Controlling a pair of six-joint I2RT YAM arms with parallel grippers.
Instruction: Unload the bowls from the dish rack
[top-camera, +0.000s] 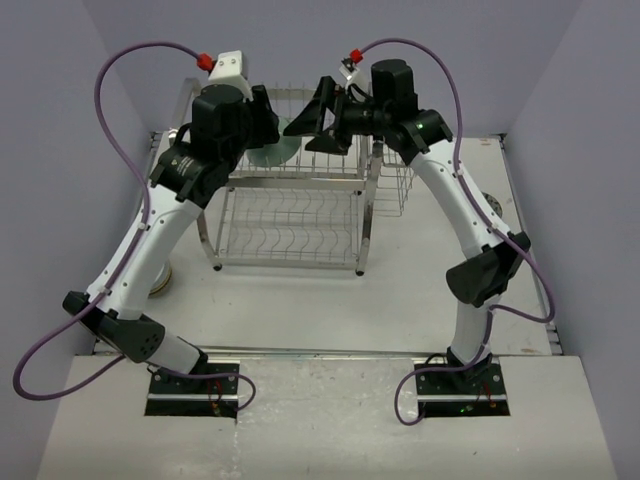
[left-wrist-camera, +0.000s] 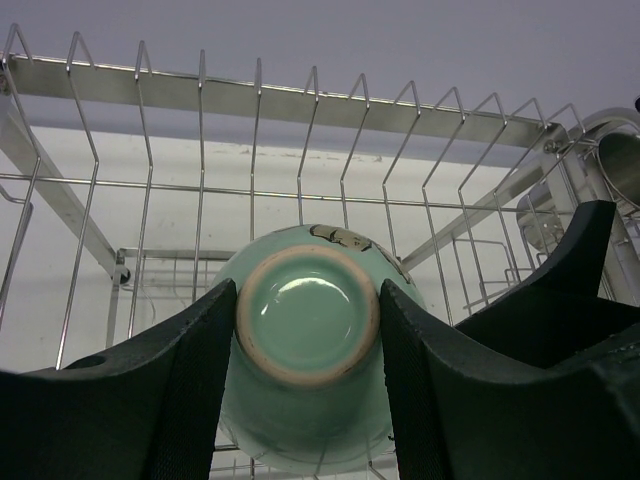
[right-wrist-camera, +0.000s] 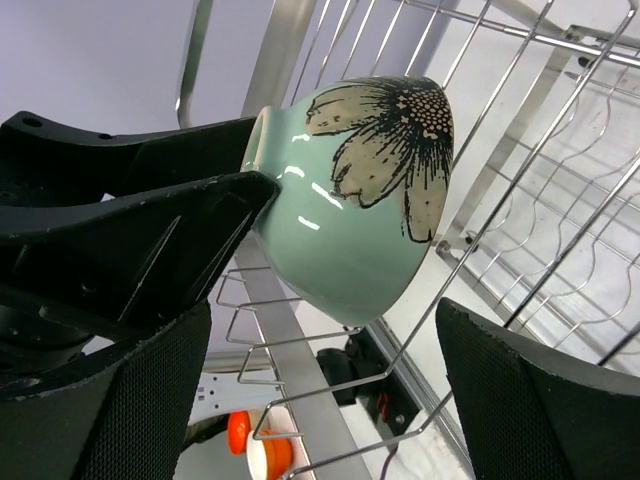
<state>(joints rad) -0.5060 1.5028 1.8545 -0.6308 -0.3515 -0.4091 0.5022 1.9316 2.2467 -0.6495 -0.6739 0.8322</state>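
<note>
The mint-green bowl (left-wrist-camera: 300, 425) with a dark flower on its side (right-wrist-camera: 350, 230) stands on edge between the tines of the dish rack's upper tier (top-camera: 300, 170). My left gripper (left-wrist-camera: 308, 300) is shut on it, one finger on each side of its unglazed foot ring. In the top view the left gripper (top-camera: 262, 125) covers part of the bowl (top-camera: 278, 152). My right gripper (right-wrist-camera: 322, 318) is open and empty just right of the bowl, which sits beyond its fingertips. It also shows in the top view (top-camera: 322, 122). The other bowls are not in the rack.
The rack's lower tier (top-camera: 290, 235) holds nothing. The wire side basket (top-camera: 395, 185) hangs on the rack's right. A steel cup (left-wrist-camera: 620, 160) stands past the rack. A stack of dishes (top-camera: 160, 280) sits left of the rack, partly hidden by my left arm.
</note>
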